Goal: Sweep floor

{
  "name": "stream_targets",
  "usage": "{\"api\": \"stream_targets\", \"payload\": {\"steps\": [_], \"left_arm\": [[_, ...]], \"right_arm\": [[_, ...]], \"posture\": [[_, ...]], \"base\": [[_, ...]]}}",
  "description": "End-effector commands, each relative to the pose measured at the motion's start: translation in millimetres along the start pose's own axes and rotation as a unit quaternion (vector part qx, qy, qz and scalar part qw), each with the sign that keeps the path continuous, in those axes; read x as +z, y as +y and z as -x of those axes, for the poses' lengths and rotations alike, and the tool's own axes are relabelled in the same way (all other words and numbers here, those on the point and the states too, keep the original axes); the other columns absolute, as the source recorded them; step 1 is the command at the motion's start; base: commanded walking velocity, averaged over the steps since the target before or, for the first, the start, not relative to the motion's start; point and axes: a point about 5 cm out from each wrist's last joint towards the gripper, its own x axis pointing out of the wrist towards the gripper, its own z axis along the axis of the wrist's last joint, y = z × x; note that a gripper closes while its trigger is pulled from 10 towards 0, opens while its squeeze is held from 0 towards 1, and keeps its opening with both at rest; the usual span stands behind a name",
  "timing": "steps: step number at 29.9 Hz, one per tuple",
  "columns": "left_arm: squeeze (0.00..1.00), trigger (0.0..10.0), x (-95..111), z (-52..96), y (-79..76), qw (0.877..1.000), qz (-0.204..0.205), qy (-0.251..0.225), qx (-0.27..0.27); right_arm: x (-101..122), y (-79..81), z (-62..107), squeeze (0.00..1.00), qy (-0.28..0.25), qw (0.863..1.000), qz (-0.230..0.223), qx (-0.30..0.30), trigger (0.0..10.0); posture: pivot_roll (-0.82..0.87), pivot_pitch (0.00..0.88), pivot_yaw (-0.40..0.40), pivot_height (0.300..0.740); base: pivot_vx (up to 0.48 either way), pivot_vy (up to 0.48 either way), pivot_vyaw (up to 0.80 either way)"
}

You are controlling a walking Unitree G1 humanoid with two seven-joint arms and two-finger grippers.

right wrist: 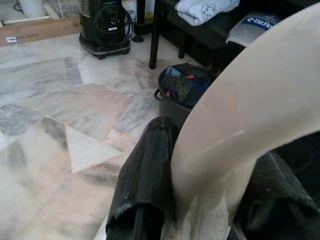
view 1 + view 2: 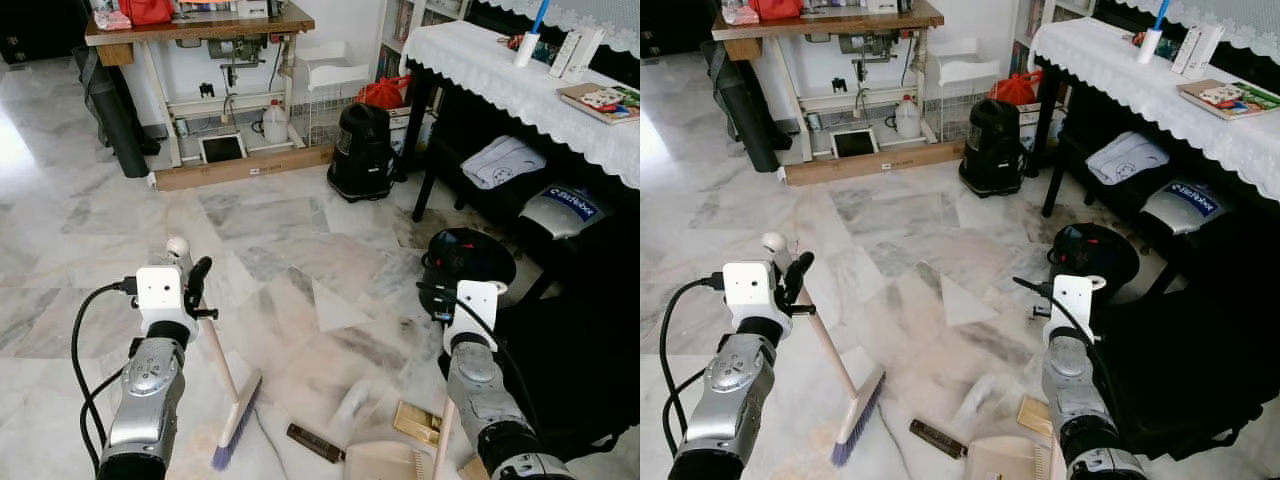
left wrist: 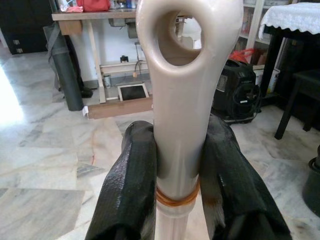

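Observation:
My left gripper (image 3: 177, 165) is shut on the top of a beige broom handle (image 3: 187, 100), just under its hanging hole. The broom slants down to its purple bristles (image 2: 236, 428) on the marble floor before me. A beige dustpan handle (image 1: 245, 125) is clamped in my right gripper (image 1: 200, 200). The dustpan (image 2: 385, 462) lies low on the floor to the right of the bristles. Between broom and pan lie a dark flat strip (image 2: 315, 442), a tan scrap (image 2: 417, 422) and a blurred pale bit (image 2: 350, 400).
A black bin (image 2: 465, 258) stands just past my right wrist. A black vacuum (image 2: 362, 150) sits further back, near a wooden plank (image 2: 240, 168) under the sewing table (image 2: 200, 25). A table with a white lace cloth (image 2: 480, 60) and a dark bench run along the right.

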Motion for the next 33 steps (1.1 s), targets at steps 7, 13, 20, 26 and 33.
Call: {"api": "stream_targets", "payload": {"steps": [7, 13, 20, 26, 33], "left_arm": [[0.0, 10.0, 11, -1.5, 6.2, 1.0, -0.002, -0.022, 0.012], [0.0, 10.0, 12, -1.7, 8.6, 1.0, -0.005, -0.024, 0.014], [0.0, 10.0, 13, -2.7, 9.9, 0.999, -0.008, -0.027, 0.016], [0.0, 10.0, 13, -2.1, 10.6, 1.0, -0.009, -0.026, 0.014], [0.0, 10.0, 13, -2.0, 10.5, 1.0, -0.012, -0.027, 0.009]], "right_arm": [[6, 0.9, -2.1, 0.0, -0.021, 1.0, -0.019, 0.005, 10.0], [15, 1.8, -2.1, 0.0, -0.07, 0.997, -0.003, 0.013, 10.0], [14, -1.4, -1.8, 0.0, -0.081, 0.996, 0.027, 0.004, 10.0], [7, -8.7, -1.0, 0.0, -0.076, 0.997, 0.03, -0.014, 10.0], [-5, -7.3, 1.8, 0.0, -0.052, 0.998, 0.037, -0.016, 10.0]], "posture": [[0.06, 0.047, -0.027, 0.74], [0.06, 0.055, -0.02, 0.74], [0.06, 0.062, -0.016, 0.74], [0.07, 0.051, -0.012, 0.74], [0.07, 0.043, -0.005, 0.74]], "base": [[0.0, 0.0, 0.0], [0.0, 0.0, 0.0], [0.0, 0.0, 0.0], [0.0, 0.0, 0.0], [0.0, 0.0, 0.0]]}}
